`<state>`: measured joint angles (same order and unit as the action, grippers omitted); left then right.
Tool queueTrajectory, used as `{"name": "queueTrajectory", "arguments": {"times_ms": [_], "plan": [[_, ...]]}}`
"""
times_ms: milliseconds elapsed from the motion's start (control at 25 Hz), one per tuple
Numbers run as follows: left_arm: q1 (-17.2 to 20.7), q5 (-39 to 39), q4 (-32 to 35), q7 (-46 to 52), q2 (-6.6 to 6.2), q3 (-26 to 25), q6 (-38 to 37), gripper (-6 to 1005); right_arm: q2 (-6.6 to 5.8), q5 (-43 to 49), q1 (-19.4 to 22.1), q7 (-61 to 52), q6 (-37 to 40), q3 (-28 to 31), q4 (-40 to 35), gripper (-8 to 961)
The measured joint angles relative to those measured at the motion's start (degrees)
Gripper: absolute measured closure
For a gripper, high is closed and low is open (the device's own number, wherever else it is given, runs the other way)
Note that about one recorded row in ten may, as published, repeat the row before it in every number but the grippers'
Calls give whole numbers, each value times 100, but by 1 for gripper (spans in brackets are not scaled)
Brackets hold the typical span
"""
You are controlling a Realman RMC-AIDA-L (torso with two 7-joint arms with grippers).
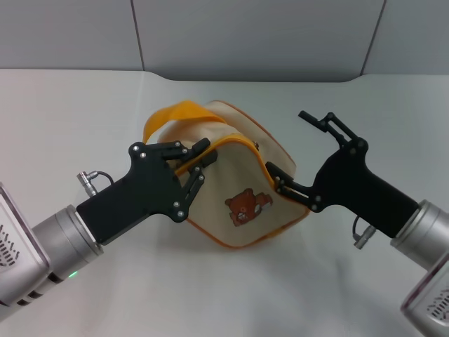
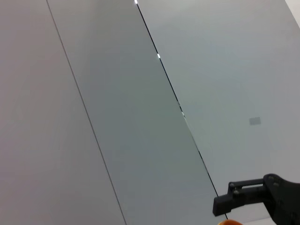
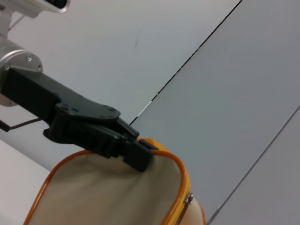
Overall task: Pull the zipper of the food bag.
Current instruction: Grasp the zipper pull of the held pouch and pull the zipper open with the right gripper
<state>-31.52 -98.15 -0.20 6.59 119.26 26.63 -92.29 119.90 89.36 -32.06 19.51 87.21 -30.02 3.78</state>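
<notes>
The food bag [image 1: 242, 189] is a beige boxy bag with orange piping and a brown bear patch, standing mid-table. Its orange strap handle [image 1: 172, 116] arches over the far left side. My left gripper [image 1: 198, 163] is shut on the bag's orange-edged upper left panel edge; the right wrist view shows its fingers [image 3: 126, 150] clamped over that edge. The zipper's orange line [image 1: 242, 142] runs along the panel top, and a small silver pull tab [image 3: 189, 199] sits at the corner. My right gripper [image 1: 286, 142] is open at the bag's right side, its lower finger against the bag.
The white table [image 1: 84, 112] surrounds the bag, with a grey panelled wall [image 1: 245, 35] behind. The left wrist view shows mostly wall and a black finger of the right gripper [image 2: 248, 197].
</notes>
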Motion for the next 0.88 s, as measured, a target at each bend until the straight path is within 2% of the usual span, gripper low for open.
{"name": "queueTrajectory", "arguments": {"times_ms": [640, 880], "plan": [[-8, -4, 0, 0, 0, 0, -31, 905, -2, 5, -152, 14, -323, 47, 65, 125], [-30, 0, -3, 0, -1, 0, -35, 904, -3, 16, -301, 474, -394, 33, 334, 125]]}}
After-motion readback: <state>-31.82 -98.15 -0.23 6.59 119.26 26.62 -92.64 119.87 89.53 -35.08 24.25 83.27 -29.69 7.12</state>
